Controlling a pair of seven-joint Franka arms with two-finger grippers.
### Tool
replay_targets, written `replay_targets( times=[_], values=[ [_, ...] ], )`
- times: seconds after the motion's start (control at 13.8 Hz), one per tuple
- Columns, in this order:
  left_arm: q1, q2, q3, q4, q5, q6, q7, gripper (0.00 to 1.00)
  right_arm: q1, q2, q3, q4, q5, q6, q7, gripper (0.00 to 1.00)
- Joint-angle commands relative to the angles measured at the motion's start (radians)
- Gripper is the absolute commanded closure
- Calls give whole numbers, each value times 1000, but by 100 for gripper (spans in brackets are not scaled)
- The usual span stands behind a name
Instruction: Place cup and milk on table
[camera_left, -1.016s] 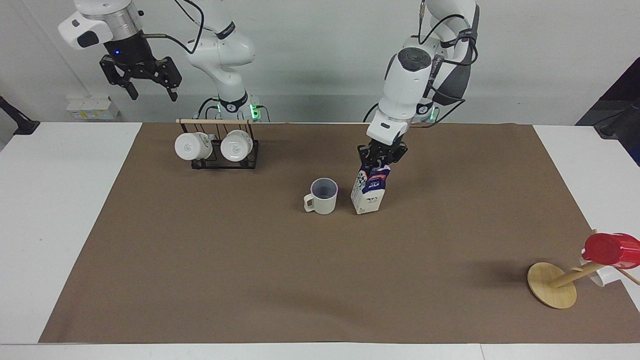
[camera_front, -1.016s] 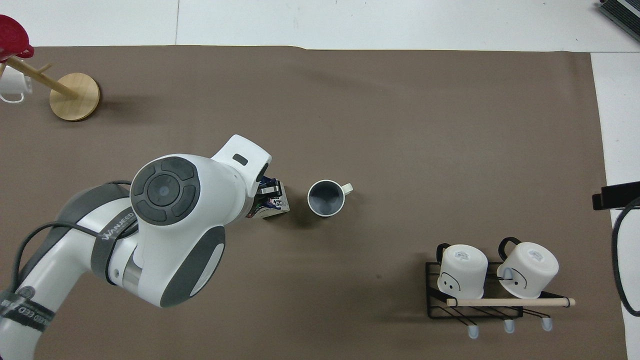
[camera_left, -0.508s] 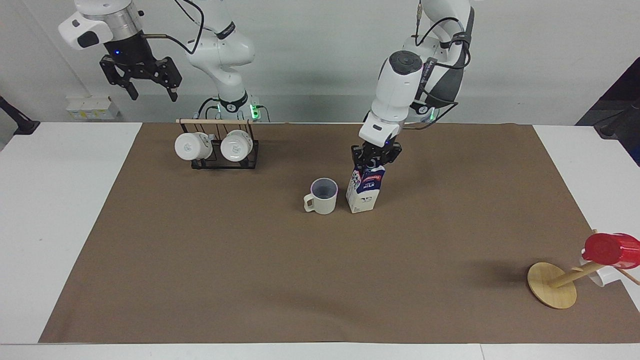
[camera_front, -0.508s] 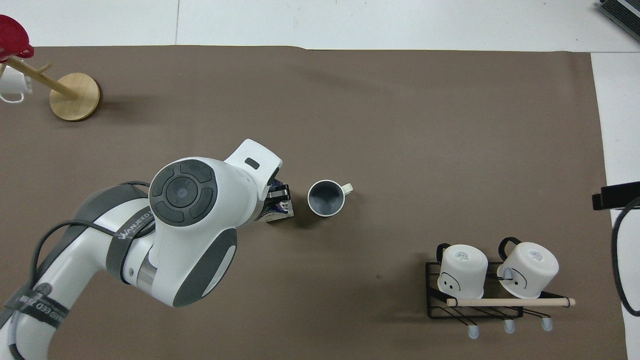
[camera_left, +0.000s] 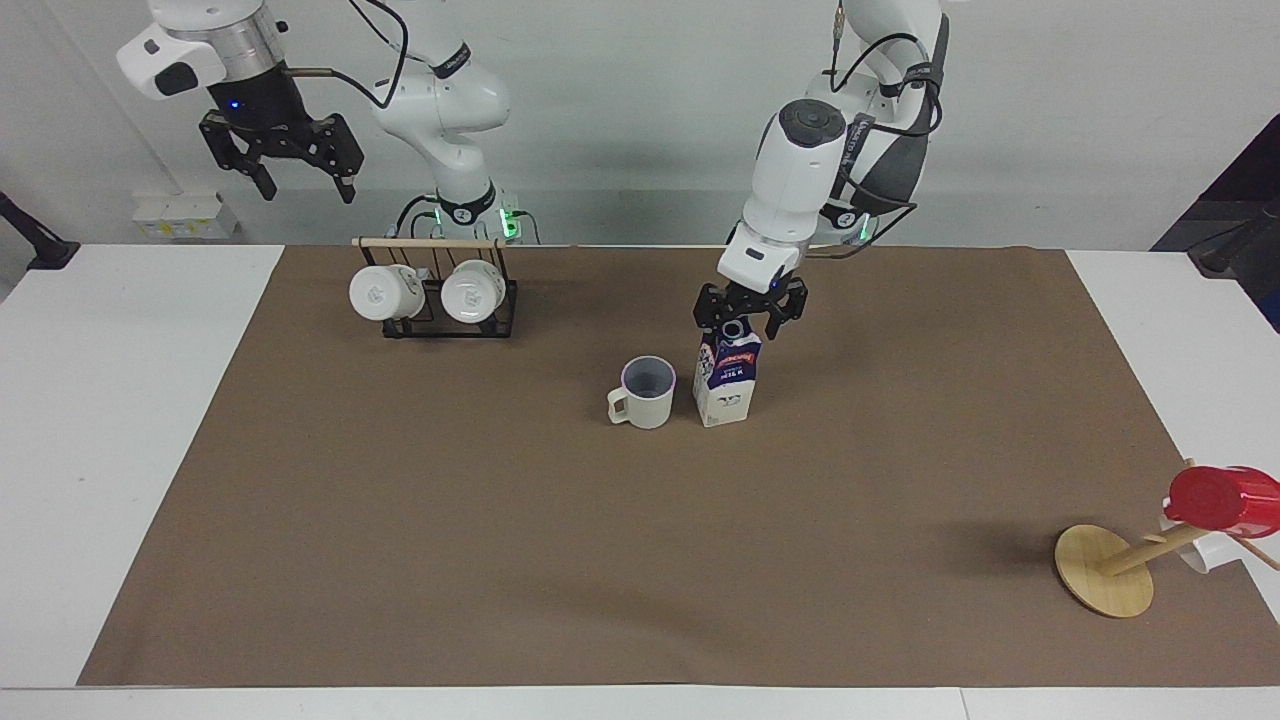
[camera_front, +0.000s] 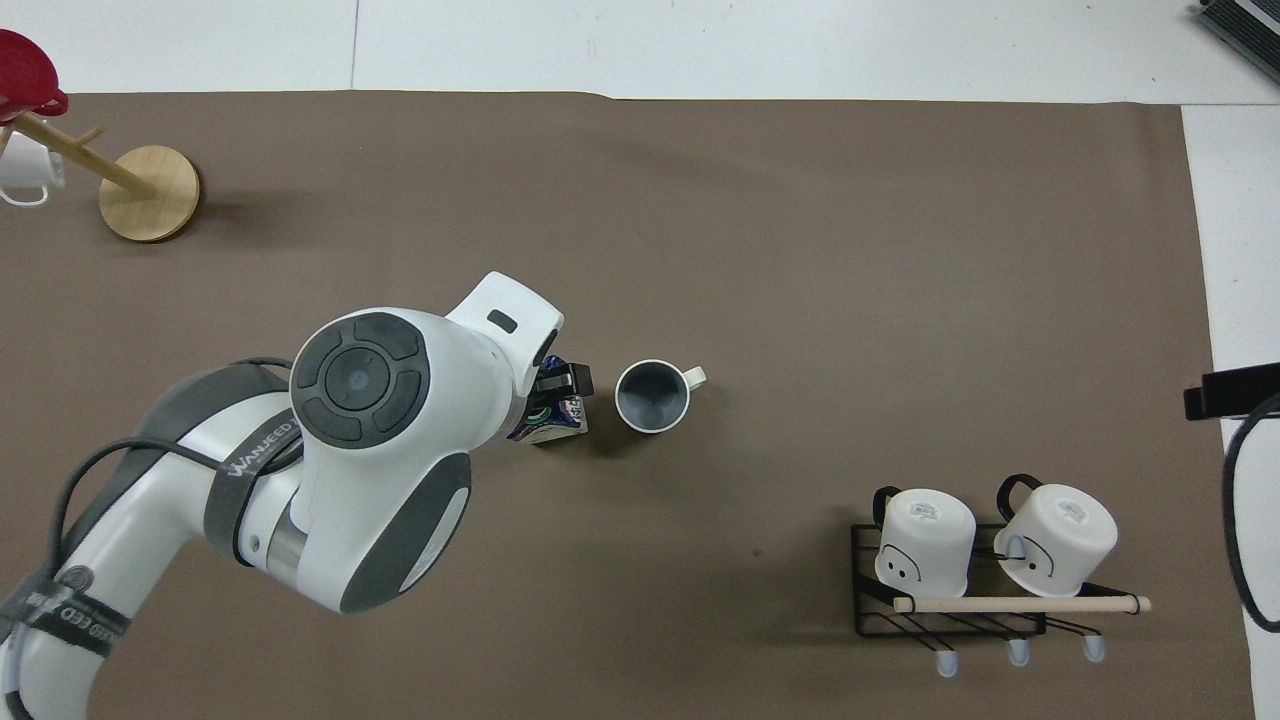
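At frame centre the milk (camera_left: 726, 378) stood just beside the cup (camera_left: 643, 391) on the table (camera_left: 120, 420), and the left gripper (camera_left: 746, 321), jaws spread and empty around its top, risked snagging and toppling it when lifting, while the right gripper (camera_left: 300, 178) waited open at upper left.

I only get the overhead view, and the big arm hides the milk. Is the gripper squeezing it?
Observer: No. In the facing view the left gripper is open, straddling the top of the milk carton.
Child: Is the milk standing up?
Observer: Yes, it stands upright on the brown sheet, right beside the cup.
Child: Where's the other gripper?
Observer: The right gripper is open and empty, raised high at the right arm's end of the table. That arm waits.
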Motion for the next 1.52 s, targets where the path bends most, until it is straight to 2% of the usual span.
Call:
replay_targets(
  times=[0.0, 0.15, 0.29, 0.58, 0.8, 0.94, 1.16, 1.45],
  values=[
    [-3, -27, 21, 100, -7, -187, -4, 0, -7, -25, 1, -31, 4, 20, -14, 0],
    [14, -68, 37, 148, -2, -310, 26, 0, -7, -25, 1, -31, 4, 18, -16, 0],
    [70, -125, 40, 150, 1, -379, 151, 0, -7, -25, 1, -31, 4, 18, -14, 0],
    [248, -208, 41, 165, 2, -491, 448, 0, -7, -25, 1, -31, 4, 20, -13, 0],
    [358, -196, 40, 272, 5, -591, 592, 0, -7, -25, 1, -31, 4, 18, -13, 0],
    [412, -193, 40, 301, 36, -618, 695, 0, -7, -25, 1, -31, 4, 18, -13, 0],
    [426, -193, 43, 344, 67, -664, 762, 0, -7, -25, 1, -31, 4, 18, -13, 0],
    [442, -200, 47, 348, 65, -701, 761, 0, -7, -25, 1, -31, 4, 20, -13, 0]
  ],
)
